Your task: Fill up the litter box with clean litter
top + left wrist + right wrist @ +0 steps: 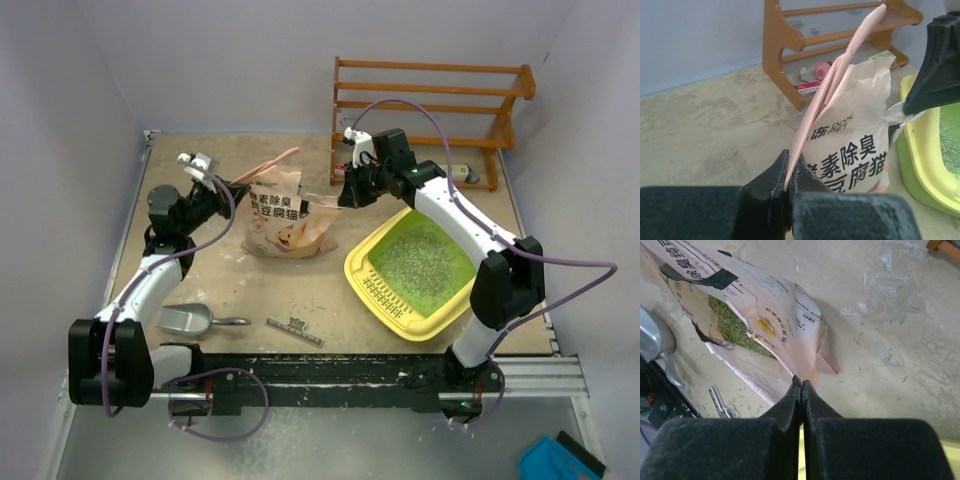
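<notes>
The yellow litter box [362, 262] lies at the right, with a spread of grey-green clean litter [420, 260] on its green floor. The tan printed bag [285, 215] stands between the arms at the table's middle. My left gripper [238, 186] is shut on the bag's pink top strip [812, 117], with the jaws pinching it [790, 175]. My right gripper [343, 195] is shut on the bag's torn right edge, its fingertips [801, 382] pressed together at the paper. Green litter [732, 327] shows through the bag's torn opening. The box's rim [922, 150] sits just right of the bag.
A silver scoop [185, 320] lies near the front left, beside a small flat metal strip [295, 332]. A wooden rack [430, 110] stands against the back wall. Loose granules are scattered on the tabletop around the bag [880, 355].
</notes>
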`<state>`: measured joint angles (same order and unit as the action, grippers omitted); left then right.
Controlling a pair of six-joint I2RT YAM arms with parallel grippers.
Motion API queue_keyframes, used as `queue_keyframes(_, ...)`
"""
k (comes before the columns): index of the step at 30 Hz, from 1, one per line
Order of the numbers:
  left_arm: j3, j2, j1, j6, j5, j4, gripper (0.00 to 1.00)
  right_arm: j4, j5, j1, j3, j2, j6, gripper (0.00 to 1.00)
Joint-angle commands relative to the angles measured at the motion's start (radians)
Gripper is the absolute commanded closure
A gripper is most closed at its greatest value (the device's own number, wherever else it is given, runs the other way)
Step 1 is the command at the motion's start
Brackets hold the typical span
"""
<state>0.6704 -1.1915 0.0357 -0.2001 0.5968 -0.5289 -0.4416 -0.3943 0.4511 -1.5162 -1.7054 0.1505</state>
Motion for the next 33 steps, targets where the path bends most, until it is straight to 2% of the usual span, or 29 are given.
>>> queue_keyframes(1,0.111,-0.01,-0.044,-0.038,0.091,-0.117,1.0,-0.036,0.018,-0.034,0.035,0.082,-0.04,1.0)
queue_keyframes(5,0.122,0.012,-0.045,-0.034,0.197,-0.032,1.0,0.02,-0.051,-0.049,0.067,0.096,-0.042,1.0)
queue_keyframes(10,0.077,0.048,-0.055,-0.1,0.309,-0.034,1.0,0.039,-0.145,-0.09,0.069,0.084,-0.011,1.0)
queue_keyframes(11,0.061,0.048,-0.057,-0.124,0.317,-0.051,0.89,0.038,-0.162,-0.093,0.069,0.079,-0.008,1.0)
queue_keyframes(12,0.044,0.046,-0.056,-0.153,0.319,-0.066,0.7,0.038,-0.17,-0.094,0.069,0.076,-0.009,1.0)
queue_keyframes(13,0.029,0.045,-0.056,-0.179,0.325,-0.089,0.56,0.038,-0.175,-0.094,0.068,0.074,-0.009,1.0)
queue_keyframes(16,0.012,0.03,-0.057,-0.235,0.352,-0.145,0.42,0.039,-0.187,-0.094,0.068,0.069,-0.011,1.0)
queue_keyframes(22,-0.025,-0.019,-0.057,-0.309,0.356,-0.204,0.38,0.036,-0.202,-0.094,0.07,0.058,-0.017,1.0)
queue_keyframes(27,-0.049,-0.07,-0.056,-0.354,0.348,-0.247,0.39,0.035,-0.217,-0.094,0.071,0.049,-0.02,1.0)
queue_keyframes(31,-0.115,-0.117,-0.056,-0.452,0.326,-0.425,0.42,0.042,-0.223,-0.094,0.071,0.04,-0.015,1.0)
queue_keyframes(33,-0.139,-0.147,-0.056,-0.506,0.326,-0.518,0.46,0.045,-0.228,-0.094,0.071,0.038,-0.01,1.0)
